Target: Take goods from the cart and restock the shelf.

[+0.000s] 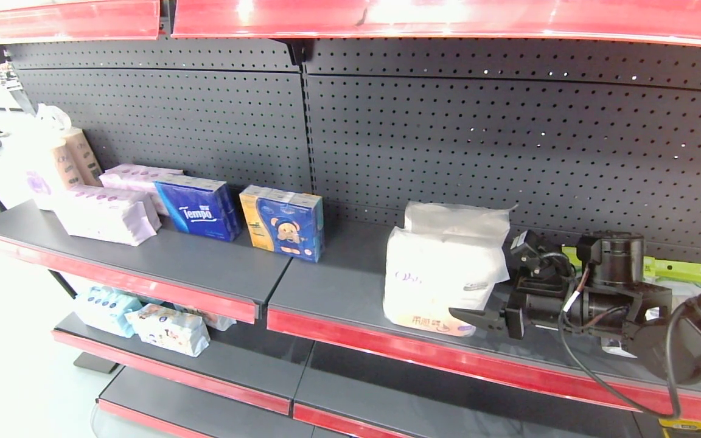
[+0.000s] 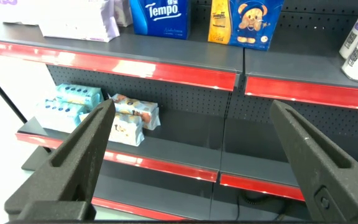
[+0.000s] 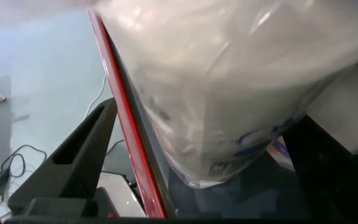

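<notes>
Three dark grey shelf boards (image 1: 204, 261) with red front lips step down in front of a black pegboard back panel (image 1: 448, 134), with pale floor showing to my left. On the top board, from my left, lie lilac tissue packs (image 1: 107, 214), a blue pack (image 1: 201, 207) and a yellow-and-blue pack with a bear (image 1: 283, 222); further soft packs (image 1: 168, 328) rest on the board below. The white tissue pack (image 1: 442, 267) stands on the top board near its front lip, well to the right of the bear pack. My right gripper (image 3: 204, 124) is level with it, fingers spread wide to either side, the pack between them; whether either finger touches the wrapper I cannot tell. In the head view the far finger is hidden behind the pack. My left gripper (image 2: 191, 106) hangs lower, before the lower boards, with its fingers apart and nothing between them. A green-and-yellow item (image 1: 679, 271) behind my right arm is mostly covered and hard to make out.
</notes>
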Available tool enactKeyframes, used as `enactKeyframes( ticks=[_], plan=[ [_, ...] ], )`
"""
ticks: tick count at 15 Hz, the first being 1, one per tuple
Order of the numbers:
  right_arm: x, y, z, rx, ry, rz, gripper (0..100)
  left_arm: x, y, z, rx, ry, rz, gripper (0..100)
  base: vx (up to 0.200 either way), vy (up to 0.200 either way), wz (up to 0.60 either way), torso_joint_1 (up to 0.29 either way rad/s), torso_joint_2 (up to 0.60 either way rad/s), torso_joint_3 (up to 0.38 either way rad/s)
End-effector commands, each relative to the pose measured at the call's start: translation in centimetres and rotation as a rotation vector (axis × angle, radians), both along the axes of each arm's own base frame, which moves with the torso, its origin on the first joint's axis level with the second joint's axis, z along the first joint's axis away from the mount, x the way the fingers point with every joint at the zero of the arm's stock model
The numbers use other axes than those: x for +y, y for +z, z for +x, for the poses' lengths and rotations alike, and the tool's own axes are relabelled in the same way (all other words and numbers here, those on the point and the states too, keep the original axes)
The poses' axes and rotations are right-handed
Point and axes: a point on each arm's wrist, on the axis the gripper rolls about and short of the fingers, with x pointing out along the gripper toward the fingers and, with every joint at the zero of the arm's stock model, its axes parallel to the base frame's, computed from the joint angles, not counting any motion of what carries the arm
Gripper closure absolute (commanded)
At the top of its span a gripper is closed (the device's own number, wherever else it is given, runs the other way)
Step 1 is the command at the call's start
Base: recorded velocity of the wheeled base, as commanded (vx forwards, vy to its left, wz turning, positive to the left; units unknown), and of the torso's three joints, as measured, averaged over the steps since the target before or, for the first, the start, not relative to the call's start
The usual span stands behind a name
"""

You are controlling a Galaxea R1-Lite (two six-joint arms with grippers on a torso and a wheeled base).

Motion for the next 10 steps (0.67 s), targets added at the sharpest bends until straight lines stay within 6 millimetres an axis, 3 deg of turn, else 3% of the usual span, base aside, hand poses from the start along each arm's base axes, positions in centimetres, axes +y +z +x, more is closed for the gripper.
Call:
enactKeyframes(
  ticks=[1, 9, 10],
  plan=[
    [0.1, 0.2, -0.09, -0.007, 0.004, 0.001, 0, 0.0, -0.02, 0.02, 0.002, 0.0, 0.0, 0, 0.0, 0.0, 0.0, 0.0, 0.0, 0.0],
    [0.45, 0.19, -0.25, -0.009, 0.018, -0.001, 0, 0.0, 0.02, 0.01, 0.001, 0.0, 0.0, 0, 0.0, 0.0, 0.0, 0.0, 0.0, 0.0],
    [0.45, 0.13, -0.24, -0.006, 0.018, -0.002, 100, 0.0, 0.02, -0.01, -0.001, 0.0, 0.0, 0, 0.0, 0.0, 0.0, 0.0, 0.0, 0.0]
  ],
)
